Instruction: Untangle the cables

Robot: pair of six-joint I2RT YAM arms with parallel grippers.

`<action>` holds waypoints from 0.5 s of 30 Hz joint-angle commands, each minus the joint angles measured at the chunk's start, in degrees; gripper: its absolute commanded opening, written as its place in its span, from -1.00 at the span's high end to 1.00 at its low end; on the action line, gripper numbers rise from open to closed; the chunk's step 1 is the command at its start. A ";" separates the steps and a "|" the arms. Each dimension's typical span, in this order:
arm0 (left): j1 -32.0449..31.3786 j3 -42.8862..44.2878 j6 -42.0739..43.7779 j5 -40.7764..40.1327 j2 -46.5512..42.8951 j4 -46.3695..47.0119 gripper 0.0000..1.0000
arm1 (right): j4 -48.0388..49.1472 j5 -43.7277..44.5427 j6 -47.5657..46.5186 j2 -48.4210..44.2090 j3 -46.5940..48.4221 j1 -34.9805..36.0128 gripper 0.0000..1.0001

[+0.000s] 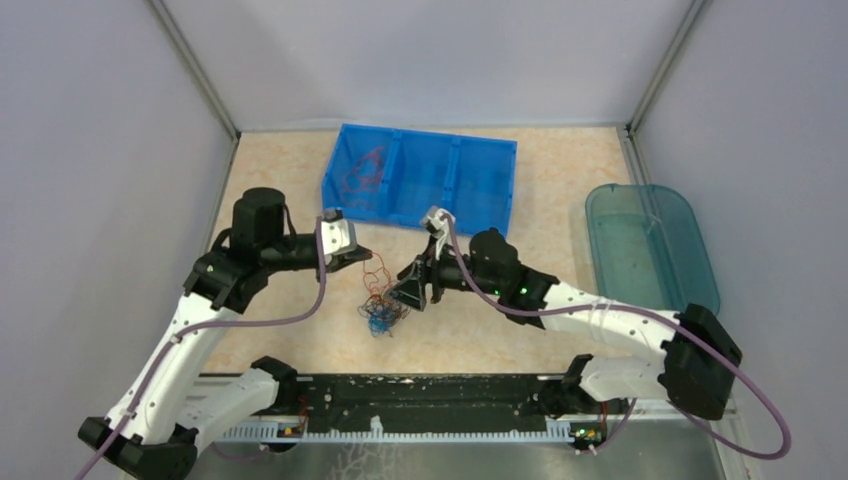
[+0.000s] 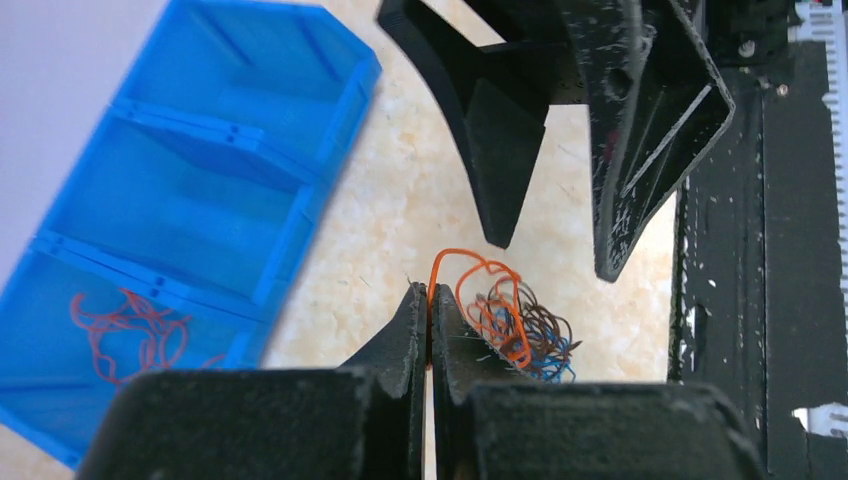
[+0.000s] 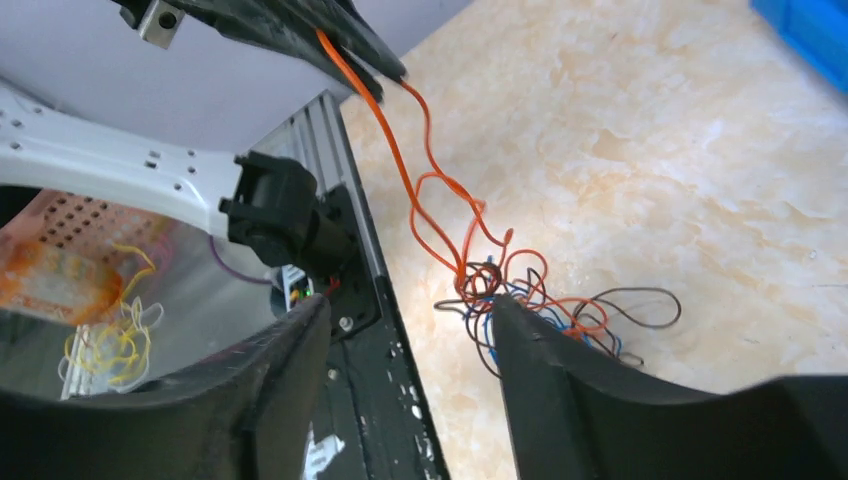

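The cables (image 1: 383,312) are a small clump of orange, blue and dark brown wires hanging from my left gripper over the table. My left gripper (image 1: 362,252) is shut on an orange wire (image 2: 445,262) at its fingertips (image 2: 430,300). That wire runs slack from it down to the clump (image 2: 525,330). In the right wrist view the orange wire (image 3: 400,170) rises from the clump (image 3: 530,295) to the left gripper at the top. My right gripper (image 3: 409,302) is open and raised, with one finger (image 3: 520,340) against the clump; it holds nothing.
A blue three-compartment bin (image 1: 430,135) stands behind the clump, with loose red wires (image 1: 365,170) in its left compartment, also seen in the left wrist view (image 2: 125,330). A teal tray (image 1: 640,188) lies at the right. A black rail (image 1: 420,400) runs along the near edge.
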 commanded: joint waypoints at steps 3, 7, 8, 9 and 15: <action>-0.71 7.18 -7.56 5.22 0.11 1.46 0.99 | 20.18 7.72 -5.45 -12.14 -7.25 -0.59 -0.49; -1.26 8.27 -15.22 7.92 -0.02 4.19 0.99 | 24.05 4.35 -6.97 -11.71 -6.58 -0.57 -0.54; -1.35 8.79 -16.34 8.26 -0.03 4.70 0.99 | 25.42 3.55 -6.73 -11.09 -6.53 -0.60 -0.55; -1.44 9.38 -17.36 8.41 0.10 5.09 0.99 | 27.12 2.99 -6.21 -9.96 -6.52 -0.59 -0.56; -1.71 12.74 -19.44 8.87 1.01 4.97 0.99 | 36.82 -0.11 -2.26 -3.15 -3.47 0.03 -0.58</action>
